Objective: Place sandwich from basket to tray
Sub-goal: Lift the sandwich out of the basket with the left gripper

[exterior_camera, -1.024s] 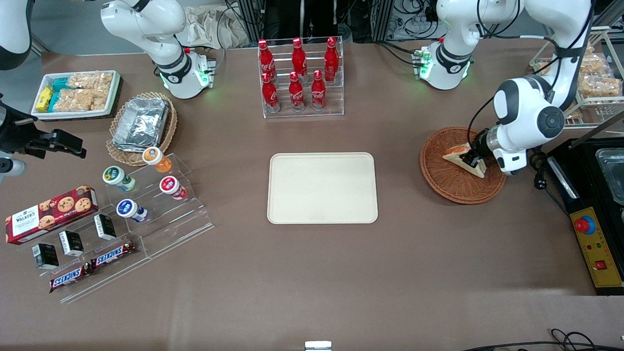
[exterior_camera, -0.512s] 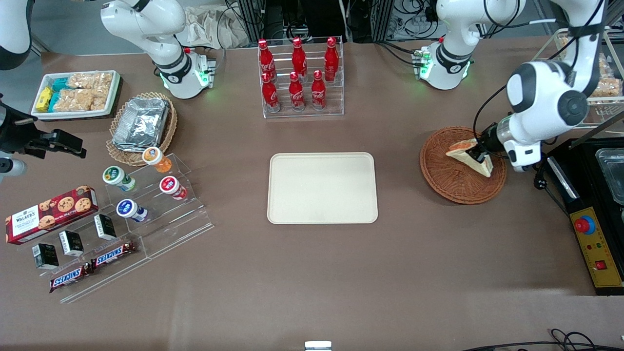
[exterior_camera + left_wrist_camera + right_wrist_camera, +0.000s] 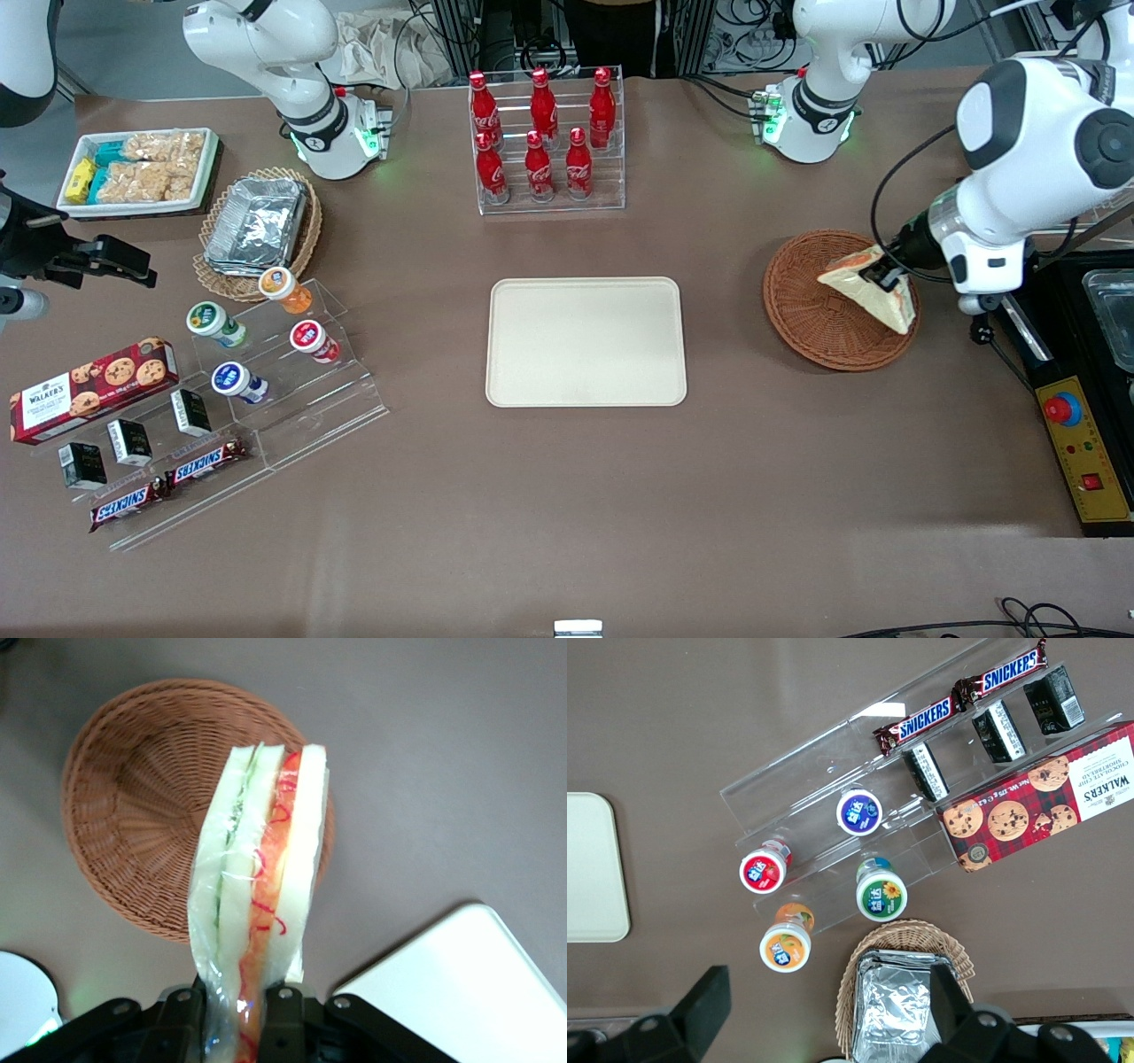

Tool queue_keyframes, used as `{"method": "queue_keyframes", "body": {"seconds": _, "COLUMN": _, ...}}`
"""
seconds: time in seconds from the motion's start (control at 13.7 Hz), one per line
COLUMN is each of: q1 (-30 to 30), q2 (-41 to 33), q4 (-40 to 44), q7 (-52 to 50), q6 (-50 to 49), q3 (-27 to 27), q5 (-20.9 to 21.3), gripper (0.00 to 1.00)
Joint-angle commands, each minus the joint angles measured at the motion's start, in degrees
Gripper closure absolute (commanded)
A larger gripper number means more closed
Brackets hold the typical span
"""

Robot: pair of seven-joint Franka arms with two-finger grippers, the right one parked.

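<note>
I've got the sandwich (image 3: 873, 292) pinched between the fingers (image 3: 282, 1014) of the gripper (image 3: 886, 276), at the right of the front frame, hanging above the reddish basket (image 3: 811, 306) and clear of its weave. Wrist camera shows the wedge (image 3: 261, 904) upright in its clear wrap, fingers clamped on its lower end. The cream tray (image 3: 586, 341) sits bare mid-frame on the worktop (image 3: 620, 496), well apart from the basket
</note>
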Motion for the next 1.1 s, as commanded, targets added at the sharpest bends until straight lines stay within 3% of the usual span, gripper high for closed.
{"method": "queue_keyframes", "body": {"seconds": 0.0, "q1": -0.13, "q2": 2.43, "q4": 4.14, "q7": 3.74, "q6": -1.77, "q3": -3.79, "q5": 0.42, "gripper": 0.76}}
{"method": "queue_keyframes", "body": {"seconds": 0.29, "q1": -0.05, "q2": 6.9, "q4": 9.14, "q7": 7.89, "q6": -2.3, "q3": -11.34, "q5": 0.94, "gripper": 0.76}}
{"method": "queue_keyframes", "body": {"seconds": 0.44, "q1": -0.05, "q2": 10.68, "q4": 12.3, "q7": 7.36, "q6": -2.3, "q3": -16.26, "q5": 4.27, "gripper": 0.76}}
{"method": "queue_keyframes", "body": {"seconds": 0.59, "q1": -0.05, "q2": 13.59, "q4": 14.42, "q7": 7.36, "q6": -2.39, "q3": -18.3, "q5": 4.81, "gripper": 0.75}}
{"method": "queue_keyframes", "body": {"seconds": 1.02, "q1": -0.22, "q2": 24.74, "q4": 19.26, "q7": 4.81, "q6": -1.34, "q3": -25.86, "q5": 14.46, "gripper": 0.75}}
